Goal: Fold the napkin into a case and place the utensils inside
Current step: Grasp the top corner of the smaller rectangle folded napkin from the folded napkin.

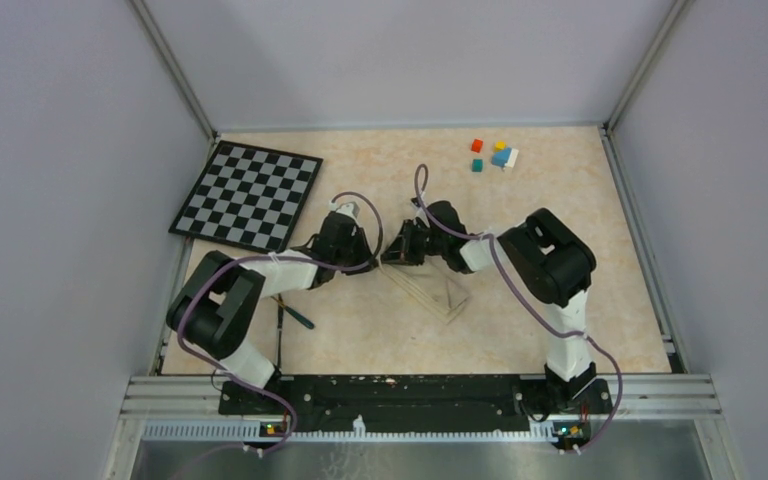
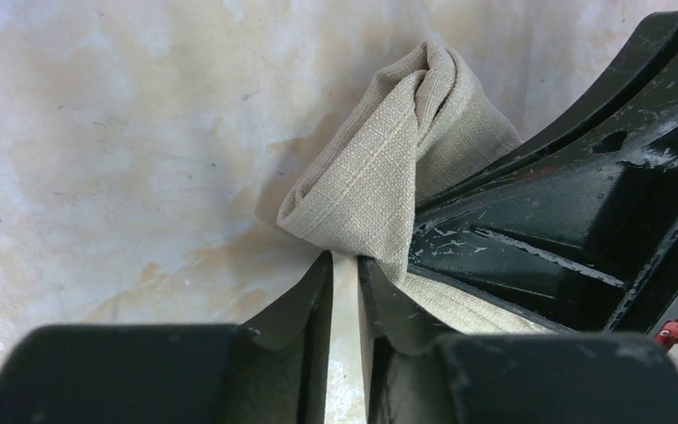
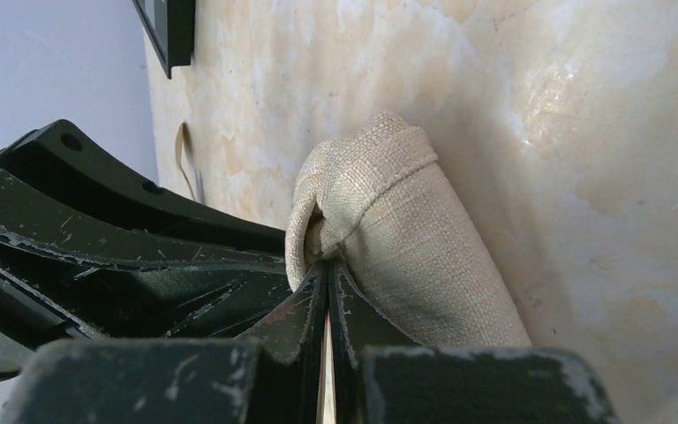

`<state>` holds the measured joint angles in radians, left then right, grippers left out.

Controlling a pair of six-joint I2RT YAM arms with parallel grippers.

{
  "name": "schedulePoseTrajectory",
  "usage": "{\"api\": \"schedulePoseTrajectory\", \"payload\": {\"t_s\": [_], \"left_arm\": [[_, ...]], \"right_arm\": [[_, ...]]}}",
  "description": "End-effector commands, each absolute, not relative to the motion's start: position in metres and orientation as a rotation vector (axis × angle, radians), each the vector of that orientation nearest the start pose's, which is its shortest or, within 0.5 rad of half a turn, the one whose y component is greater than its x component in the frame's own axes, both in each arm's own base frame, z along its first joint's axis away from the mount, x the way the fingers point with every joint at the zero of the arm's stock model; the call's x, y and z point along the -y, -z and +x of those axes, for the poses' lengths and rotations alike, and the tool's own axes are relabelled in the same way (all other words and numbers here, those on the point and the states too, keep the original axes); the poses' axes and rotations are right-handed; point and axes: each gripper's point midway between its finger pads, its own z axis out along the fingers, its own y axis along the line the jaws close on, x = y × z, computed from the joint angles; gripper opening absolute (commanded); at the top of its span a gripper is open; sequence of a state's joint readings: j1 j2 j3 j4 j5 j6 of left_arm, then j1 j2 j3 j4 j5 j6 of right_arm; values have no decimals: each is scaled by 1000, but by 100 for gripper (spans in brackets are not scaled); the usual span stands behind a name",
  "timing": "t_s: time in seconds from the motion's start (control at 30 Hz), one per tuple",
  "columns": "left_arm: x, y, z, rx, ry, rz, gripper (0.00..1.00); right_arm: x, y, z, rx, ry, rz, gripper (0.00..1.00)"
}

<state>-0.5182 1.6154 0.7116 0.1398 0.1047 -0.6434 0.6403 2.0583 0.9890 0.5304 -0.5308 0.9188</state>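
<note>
Pinching a napkin edge, right claw crowds close to left claw.

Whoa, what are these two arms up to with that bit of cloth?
Two robot arms are folding a beige napkin in the middle of the table. The right fingers pinch a bunched fold of it, with the left fingers slightly open close by. The utensils lie by the left arm, not yet tucked in.

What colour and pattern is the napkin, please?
The napkin is plain pale beige-tan with a visible weave and no print; it shows best in the left wrist view.
</note>
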Motion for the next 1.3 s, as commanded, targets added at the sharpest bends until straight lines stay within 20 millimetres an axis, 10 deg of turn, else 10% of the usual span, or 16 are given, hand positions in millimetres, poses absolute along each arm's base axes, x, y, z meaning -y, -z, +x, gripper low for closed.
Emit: {"api": "schedulePoseTrajectory", "payload": {"t_s": [0.0, 0.17, 0.37, 0.77, 1.07, 1.27], "left_arm": [[238, -46, 311, -2379, 706, -32, 26], [216, -53, 299, -2361, 691, -66, 46], [217, -47, 305, -2391, 688, -78, 44], [249, -38, 328, -2405, 699, -31, 37], [212, -56, 307, -2375, 624, 9, 45], [222, -79, 305, -2335, 713, 58, 44]], "right_arm": [[-377, -58, 306, -2365, -1413, -101, 0], [-354, -88, 327, -2299, -1407, -92, 7], [-353, -74, 341, -2336, -1341, -107, 3], [-423, -38, 296, -2396, -1466, -138, 0], [-349, -94, 321, -2305, -1339, -158, 15], [-326, -83, 312, -2348, -1217, -277, 21]]}}
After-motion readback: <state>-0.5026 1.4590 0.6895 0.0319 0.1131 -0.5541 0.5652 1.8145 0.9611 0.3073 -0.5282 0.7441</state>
